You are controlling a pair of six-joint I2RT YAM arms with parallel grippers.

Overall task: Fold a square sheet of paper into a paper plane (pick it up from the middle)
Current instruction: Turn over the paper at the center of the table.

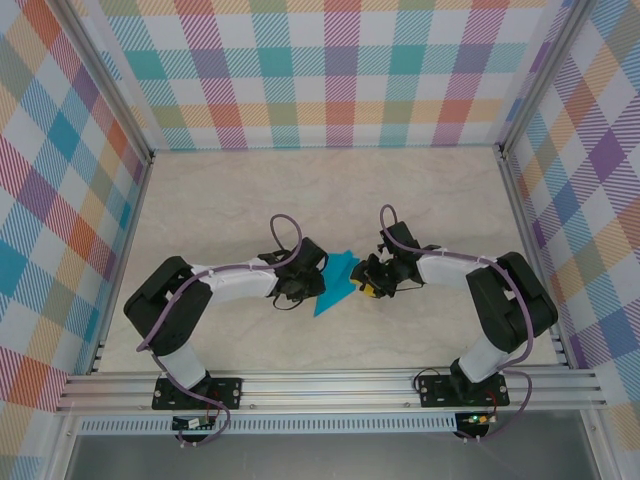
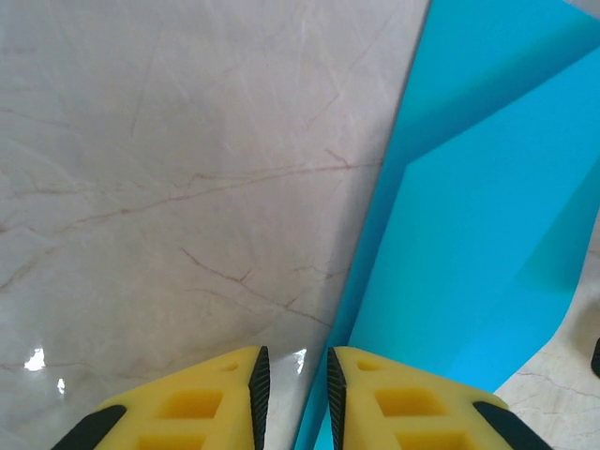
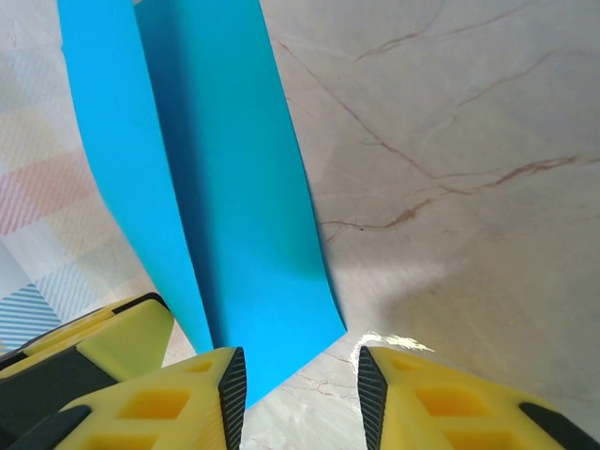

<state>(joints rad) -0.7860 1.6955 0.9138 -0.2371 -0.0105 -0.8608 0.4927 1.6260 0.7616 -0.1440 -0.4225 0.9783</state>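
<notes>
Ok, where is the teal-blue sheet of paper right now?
In the top view, the teal-blue sheet of paper lies on the marble-patterned table, between the left gripper and the right gripper, partly folded.

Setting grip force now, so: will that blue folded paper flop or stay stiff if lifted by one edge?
Probably floppy: the blue paper is thin and its edge curls off the table. Likely very light, so a push may slide it over the glossy surface. The crease might stiffen it slightly lengthwise.
</notes>
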